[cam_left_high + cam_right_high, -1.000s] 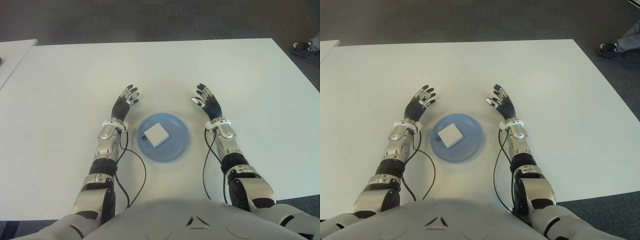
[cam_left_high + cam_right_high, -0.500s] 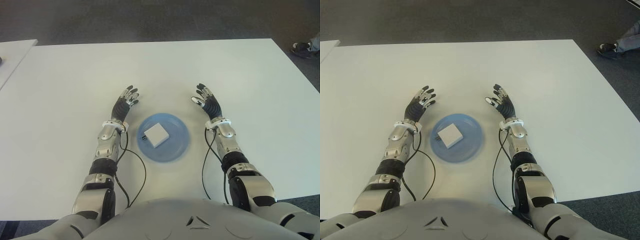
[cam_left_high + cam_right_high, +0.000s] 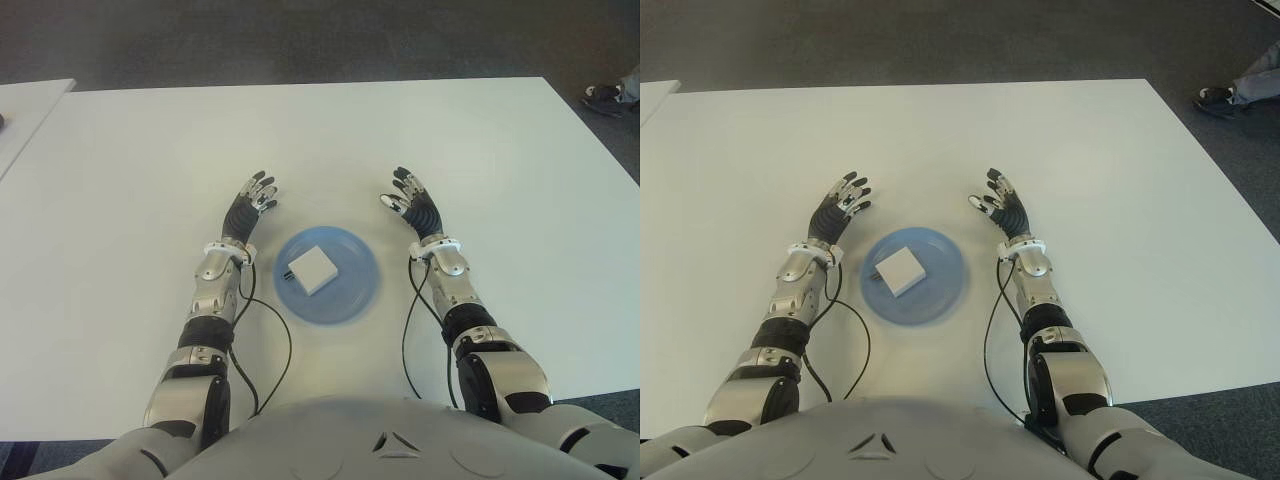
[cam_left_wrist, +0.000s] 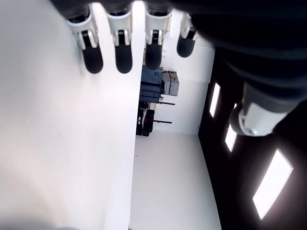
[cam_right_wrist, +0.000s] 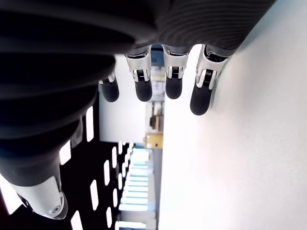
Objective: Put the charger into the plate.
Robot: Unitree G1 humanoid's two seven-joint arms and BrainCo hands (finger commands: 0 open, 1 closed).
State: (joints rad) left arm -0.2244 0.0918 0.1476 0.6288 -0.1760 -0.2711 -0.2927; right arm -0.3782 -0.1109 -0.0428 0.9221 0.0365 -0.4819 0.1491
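Note:
A white square charger (image 3: 311, 269) lies inside the round blue plate (image 3: 355, 290) on the white table, just in front of me. My left hand (image 3: 250, 203) shows to the left of the plate, fingers stretched out and holding nothing. On the plate's right side my right hand (image 3: 412, 200) is likewise spread and empty. Both wrist views show straight fingers (image 4: 123, 56) (image 5: 172, 86) over the bare tabletop, with nothing between them.
The white table (image 3: 480, 150) runs wide on all sides of the plate. A second white table edge (image 3: 25, 105) shows at the far left. A person's shoe (image 3: 604, 96) stands on the dark floor beyond the table's far right corner.

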